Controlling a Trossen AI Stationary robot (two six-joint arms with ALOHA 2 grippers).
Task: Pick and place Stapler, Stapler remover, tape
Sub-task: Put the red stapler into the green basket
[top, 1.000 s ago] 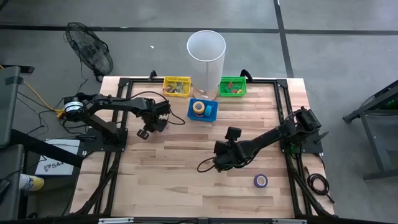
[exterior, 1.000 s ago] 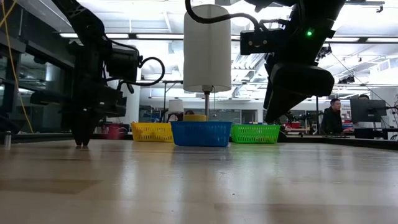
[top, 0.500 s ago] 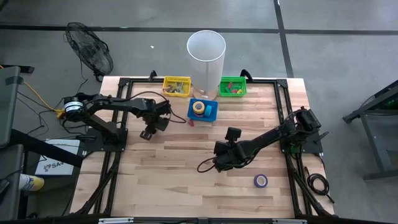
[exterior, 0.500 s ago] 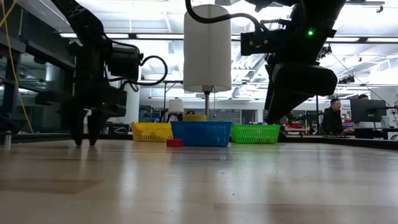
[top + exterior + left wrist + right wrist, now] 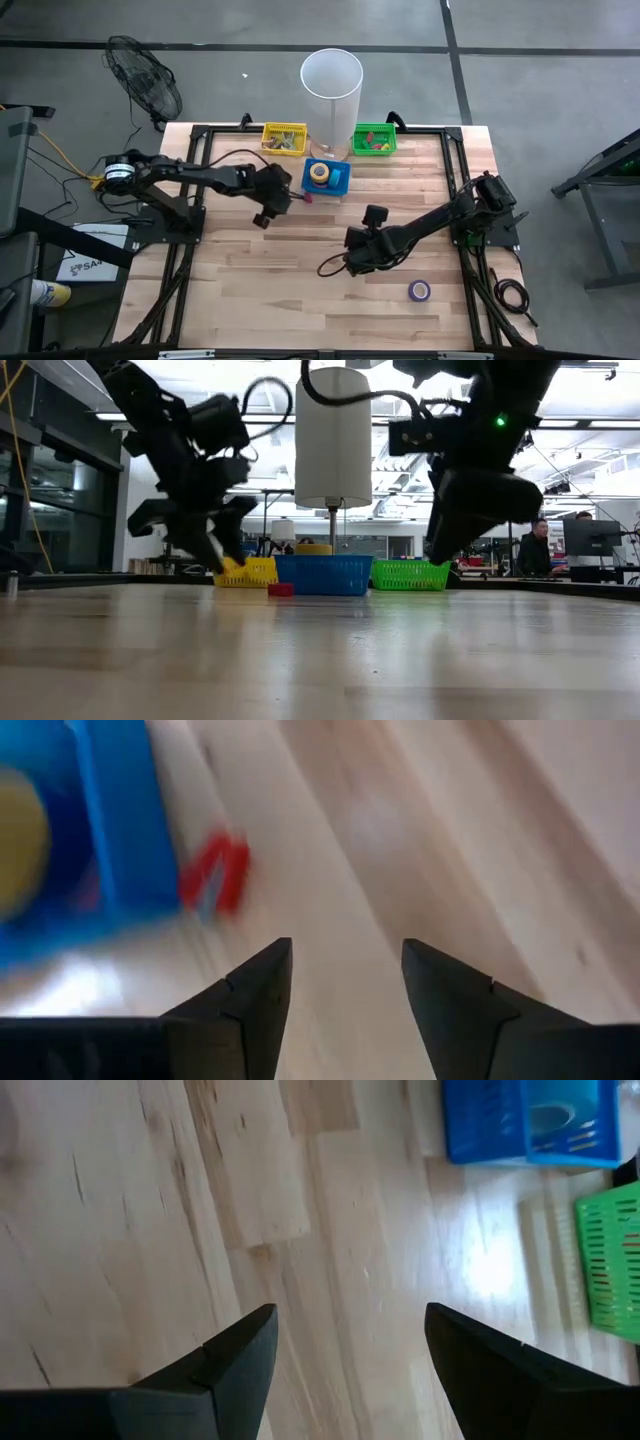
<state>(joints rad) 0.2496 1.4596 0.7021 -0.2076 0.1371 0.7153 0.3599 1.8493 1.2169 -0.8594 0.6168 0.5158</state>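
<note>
A small red thing (image 5: 307, 199), probably the stapler remover, lies on the table against the blue basket's (image 5: 335, 180) near left corner; the left wrist view shows the red thing (image 5: 213, 875) too. A yellow tape roll (image 5: 319, 172) sits in that basket. A purple tape roll (image 5: 419, 290) lies flat near the table's near right. My left gripper (image 5: 263, 217) hangs open above the table, left of the red thing, holding nothing. My right gripper (image 5: 345, 264) waits open mid-table. I cannot make out the stapler.
A yellow basket (image 5: 284, 137) and a green basket (image 5: 374, 139) stand at the far edge, with a tall white cylinder (image 5: 331, 85) between them behind the blue basket. Bare wood lies between the two grippers and along the near edge. People sit in the room beyond the table (image 5: 540, 545).
My left gripper has opened, then gone toward the table's right, toward the blue basket, rising and tipping as it went. The small red thing, not seen a second ago, now lies at the blue basket's near left corner.
</note>
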